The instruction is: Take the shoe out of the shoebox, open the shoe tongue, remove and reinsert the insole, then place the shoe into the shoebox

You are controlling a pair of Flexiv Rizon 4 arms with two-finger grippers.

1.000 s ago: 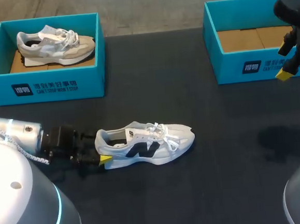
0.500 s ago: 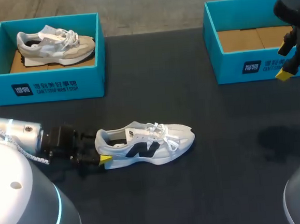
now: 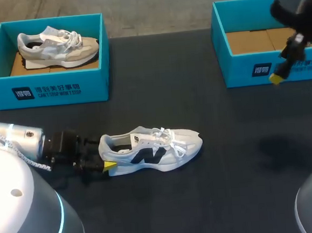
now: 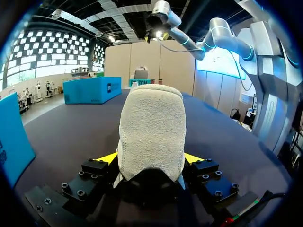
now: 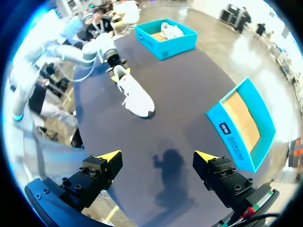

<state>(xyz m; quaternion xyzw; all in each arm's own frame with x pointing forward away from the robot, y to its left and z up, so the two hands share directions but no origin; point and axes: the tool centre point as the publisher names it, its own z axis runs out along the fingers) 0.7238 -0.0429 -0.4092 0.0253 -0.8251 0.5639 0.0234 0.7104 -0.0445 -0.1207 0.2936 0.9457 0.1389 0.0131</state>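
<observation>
A white shoe with a dark logo (image 3: 153, 149) lies on its sole on the black table, toe pointing right. My left gripper (image 3: 104, 157) is at its heel; in the left wrist view the fuzzy heel (image 4: 151, 127) fills the gap of the left gripper (image 4: 150, 158), and both yellow fingertips (image 4: 108, 157) press its sides. The empty teal shoebox (image 3: 271, 67) stands at the back right. My right gripper (image 3: 280, 71) hangs high in front of it, open and empty. The right wrist view looks down past the right gripper (image 5: 158, 158) at the shoe (image 5: 135, 92) and shoebox (image 5: 236, 137).
A second teal box (image 3: 46, 90) at the back left holds a grey and beige shoe (image 3: 58, 46). Black tabletop stretches between the white shoe and the right box.
My right arm has shifted left, away from the right edge. The left arm and the white shoe have stayed where they were.
</observation>
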